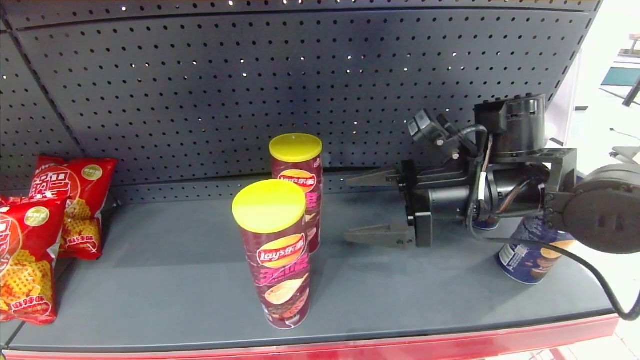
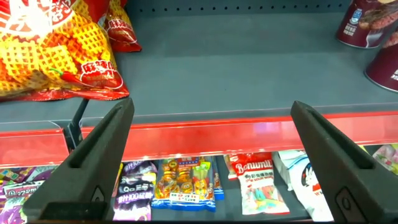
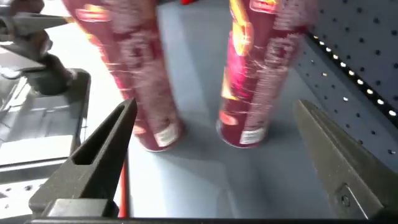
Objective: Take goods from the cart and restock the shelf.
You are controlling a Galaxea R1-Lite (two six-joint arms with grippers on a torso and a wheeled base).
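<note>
Two maroon chip cans with yellow lids stand upright on the grey shelf (image 1: 165,280), the front can (image 1: 277,255) near the middle and the rear can (image 1: 299,175) just behind it. My right gripper (image 1: 349,210) hovers open a little to the right of them, its fingers level with the cans and nothing between them. The right wrist view has the same two cans (image 3: 149,87) (image 3: 258,74) ahead of that open gripper (image 3: 216,107). My left gripper (image 2: 212,109) is open and empty, in front of the shelf's red front edge (image 2: 205,134).
Red snack bags (image 1: 35,235) (image 2: 56,50) lie at the shelf's left end. A blue can (image 1: 530,257) stands at the right end, partly behind my right arm. A perforated back panel (image 1: 300,75) closes the shelf. Candy packets (image 2: 186,183) fill the lower shelf.
</note>
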